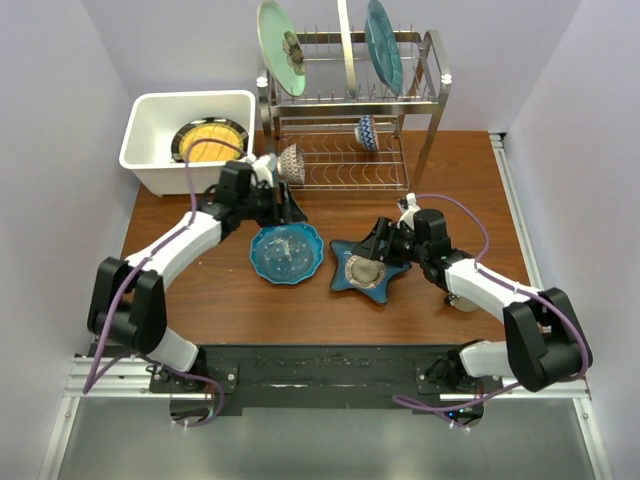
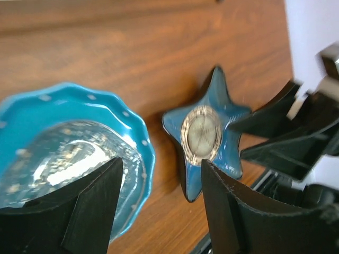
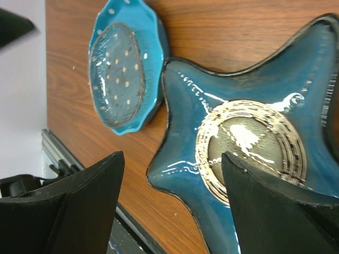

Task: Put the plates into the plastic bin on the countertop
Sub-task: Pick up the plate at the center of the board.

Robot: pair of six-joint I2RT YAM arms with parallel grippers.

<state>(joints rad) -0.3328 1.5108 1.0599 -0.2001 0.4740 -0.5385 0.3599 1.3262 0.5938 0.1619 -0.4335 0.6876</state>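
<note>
Both left gripper (image 2: 159, 172) and right gripper (image 3: 172, 159) gape open; grabbing the star plate (image 3: 249, 137) may shove the scalloped plate (image 3: 119, 74) beside it.

Far left on the worktop (image 1: 330, 210) sits the plastic bin (image 1: 140, 130), with one plate (image 1: 210, 140) lying in it. Right of the bin stands the dish rack (image 1: 435, 90), with upright plates (image 1: 280, 45) on its upper tier and two bowls (image 1: 367, 131) on the lower. Nearer, at centre, the scalloped plate (image 1: 286, 253) lies just left of the star plate (image 1: 368, 268).
</note>
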